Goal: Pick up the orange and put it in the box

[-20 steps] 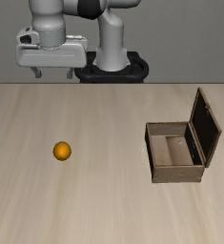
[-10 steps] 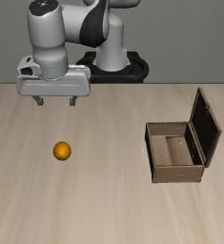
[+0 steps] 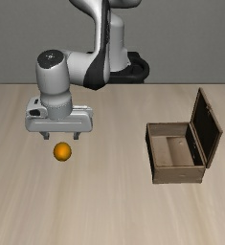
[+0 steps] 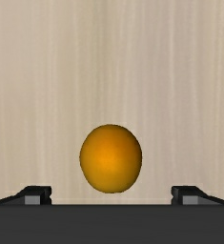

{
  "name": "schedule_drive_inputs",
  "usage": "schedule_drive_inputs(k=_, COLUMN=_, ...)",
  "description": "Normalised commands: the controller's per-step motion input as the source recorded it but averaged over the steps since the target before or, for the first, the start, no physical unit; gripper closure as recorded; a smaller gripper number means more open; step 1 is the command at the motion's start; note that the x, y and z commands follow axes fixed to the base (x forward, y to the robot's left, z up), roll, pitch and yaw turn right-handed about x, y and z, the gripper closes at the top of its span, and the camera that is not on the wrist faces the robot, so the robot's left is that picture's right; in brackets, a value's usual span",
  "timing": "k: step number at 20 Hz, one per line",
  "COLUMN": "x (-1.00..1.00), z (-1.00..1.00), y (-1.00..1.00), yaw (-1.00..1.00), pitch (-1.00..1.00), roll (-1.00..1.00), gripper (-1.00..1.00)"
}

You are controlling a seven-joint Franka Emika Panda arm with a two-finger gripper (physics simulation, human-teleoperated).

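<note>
Gripper (image 3: 57, 137) hangs just above the orange (image 3: 62, 151), fingers spread wide to straddle it for a straight drop-and-close; the orange rests on the table (image 3: 114, 211), well apart from the open wooden box (image 3: 179, 158).

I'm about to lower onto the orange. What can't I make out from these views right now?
- How high the gripper hangs over the orange: the wrist view looks straight down and the exterior view leaves the gap ambiguous.
- The outer ends of the fingertips: cut off by the wrist view's edge.
- The box floor just behind its front wall: hidden by that wall in the exterior view.
</note>
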Motion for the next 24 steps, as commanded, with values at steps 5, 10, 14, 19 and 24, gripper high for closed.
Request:
schedule_drive_inputs(k=5, x=0.4, z=-0.6, y=0.0, yaw=0.0, pitch=0.0, roll=0.0, gripper=-1.0)
schedule_drive_inputs(k=10, x=0.0, z=-0.4, y=0.0, yaw=0.0, pitch=0.0, roll=0.0, gripper=1.0)
schedule_drive_inputs(k=14, x=0.0, z=0.0, y=0.0, yaw=0.0, pitch=0.0, roll=0.0, gripper=1.0)
schedule_drive_inputs(k=19, x=0.0, z=0.2, y=0.0, yaw=0.0, pitch=0.0, roll=0.0, gripper=1.0)
schedule_drive_inputs(k=24, x=0.0, z=0.8, y=0.0, yaw=0.0, pitch=0.0, roll=0.0, gripper=1.0)
